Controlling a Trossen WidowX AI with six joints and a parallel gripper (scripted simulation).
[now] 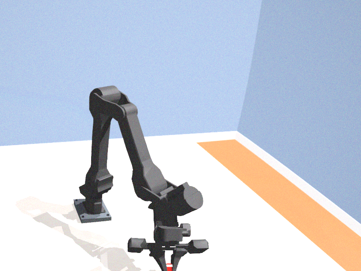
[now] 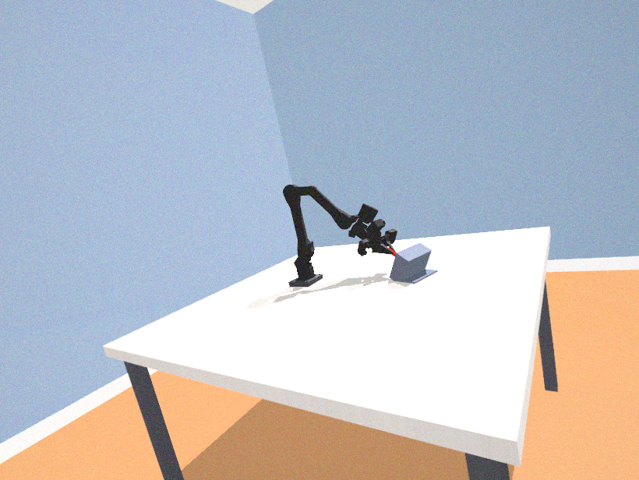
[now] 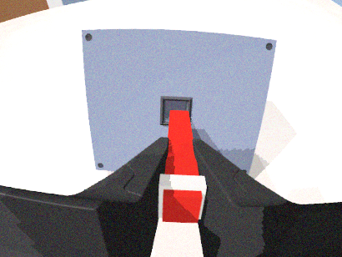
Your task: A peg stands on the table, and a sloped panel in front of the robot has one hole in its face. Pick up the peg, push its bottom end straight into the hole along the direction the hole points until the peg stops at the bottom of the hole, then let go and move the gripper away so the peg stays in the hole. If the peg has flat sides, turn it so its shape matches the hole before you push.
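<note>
My gripper (image 3: 180,141) (image 2: 390,249) is shut on the square red peg (image 3: 182,160) (image 2: 393,252) (image 1: 169,267), which has a white band near its top end. In the wrist view the peg points away from me, towards the blue-grey sloped panel (image 3: 125,75) (image 2: 409,267). Its far end overlaps the lower right part of the square hole (image 3: 175,104). The peg's sides look roughly parallel to the hole's sides. I cannot tell whether the tip is at the mouth or slightly inside. In the top view the fingertips are cut off by the bottom edge and the panel is out of view.
The white table (image 2: 319,340) carries the arm's base (image 1: 92,214) (image 2: 305,280) and the panel's block. A thin base plate (image 2: 425,276) sticks out behind the block. The panel face has dark screw spots in its corners. Shadow falls on its lower right part.
</note>
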